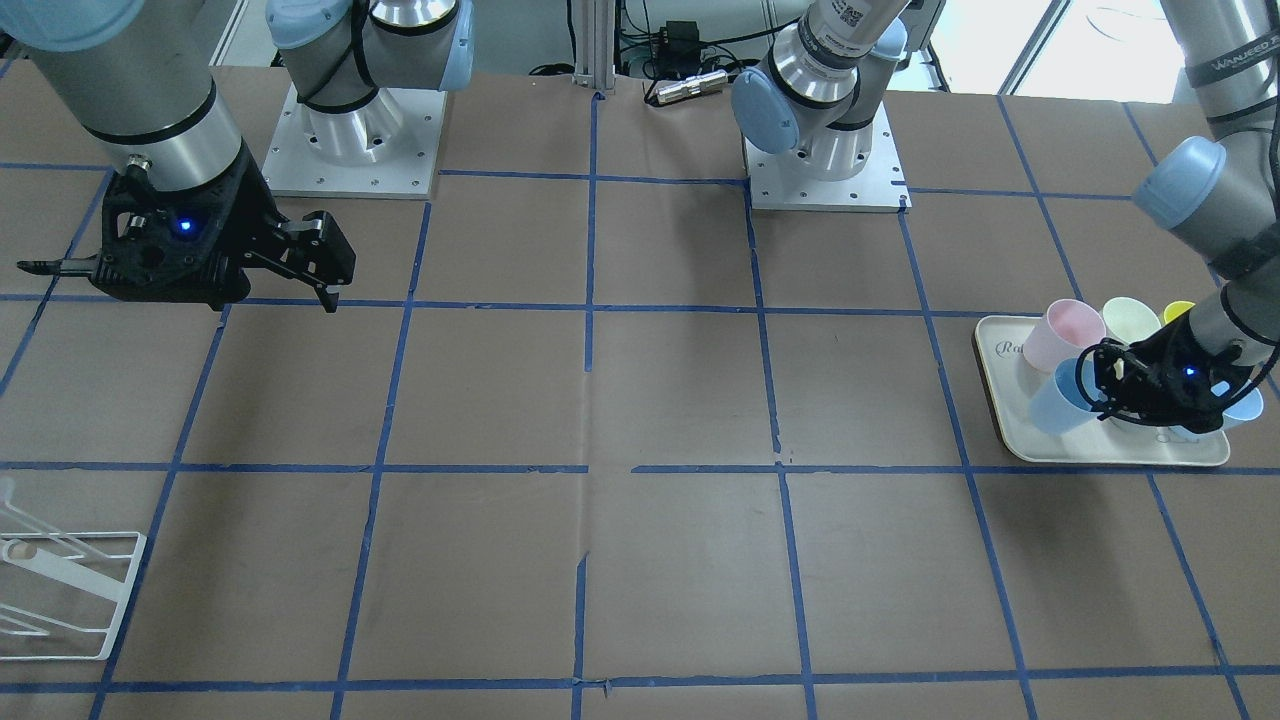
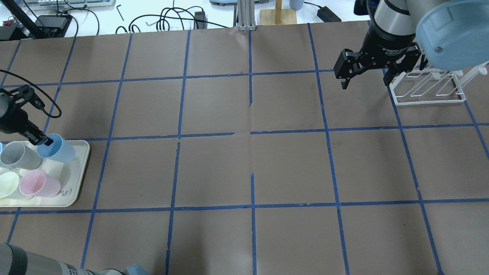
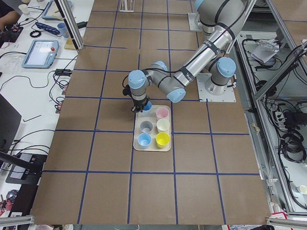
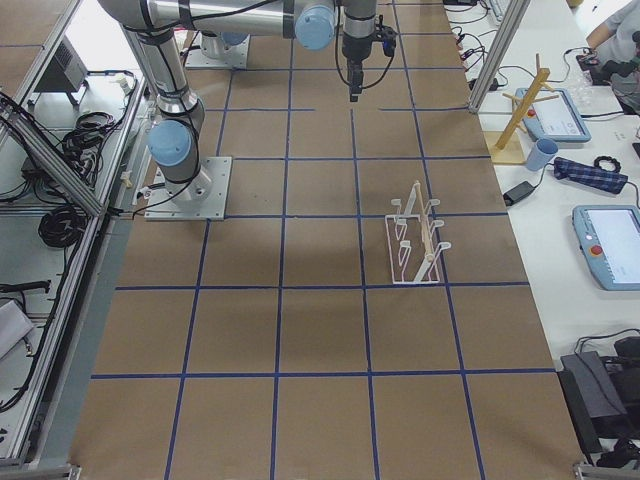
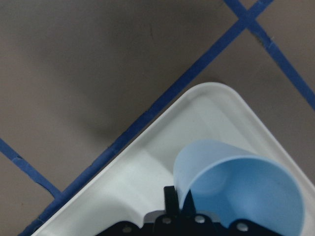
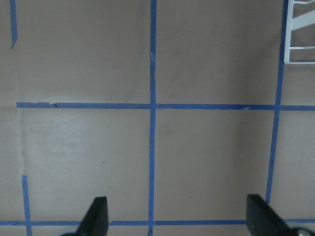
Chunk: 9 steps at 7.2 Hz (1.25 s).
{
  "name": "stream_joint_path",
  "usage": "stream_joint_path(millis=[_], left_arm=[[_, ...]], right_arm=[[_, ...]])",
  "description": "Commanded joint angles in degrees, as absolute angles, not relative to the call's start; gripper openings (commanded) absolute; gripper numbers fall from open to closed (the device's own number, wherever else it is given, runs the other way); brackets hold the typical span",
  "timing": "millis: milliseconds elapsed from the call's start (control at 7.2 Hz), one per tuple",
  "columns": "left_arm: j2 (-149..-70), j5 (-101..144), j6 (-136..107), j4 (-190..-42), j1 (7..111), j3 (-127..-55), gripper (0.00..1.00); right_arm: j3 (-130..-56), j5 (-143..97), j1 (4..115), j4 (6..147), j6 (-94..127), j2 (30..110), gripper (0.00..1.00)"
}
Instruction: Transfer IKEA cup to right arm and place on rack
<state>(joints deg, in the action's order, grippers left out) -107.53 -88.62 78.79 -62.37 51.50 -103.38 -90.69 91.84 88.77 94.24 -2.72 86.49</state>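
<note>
Overhead exterior: the IKEA cup [image 2: 61,149], likely light, slick and easily squeezed, is clamped by its thin rim wall in the left gripper [image 2: 45,141], tilted on the tray [image 2: 82,168] at the table's left edge, while the right gripper [image 2: 365,83] is seen with fingers spread apart.

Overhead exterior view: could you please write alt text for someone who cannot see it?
The left pincer grips the rim of a blue cup on a cream tray at the view's left edge. The right pincer hangs open beside a white wire rack.
</note>
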Motion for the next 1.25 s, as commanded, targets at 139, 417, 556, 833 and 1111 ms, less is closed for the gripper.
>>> stream_joint_path(millis=[139,417,556,833,1111], left_arm=[[-104.0,-78.7,59.8,-82.0,56.1,-94.9,0.0],[-101.6,-65.2,44.4,-91.3,59.0,-94.2,0.0],[-100.2,-60.5,35.9,-95.3,61.2,-94.2,0.0],[-99.2,-48.8,30.4,-106.5,63.9,-95.1,0.0],[-99.1,-39.0,29.4,-114.7,67.3,-95.4,0.0]], right_arm=[[-90.9,91.8,88.6,93.6,-2.8,86.8,1.0],[-91.1,91.7,88.6,93.3,-3.4,86.9,1.0],[-91.0,91.1,88.6,93.7,-3.6,86.9,1.0],[-90.9,85.4,88.1,93.7,-4.2,86.9,1.0],[-90.9,82.5,87.7,93.9,-15.3,87.7,1.0]])
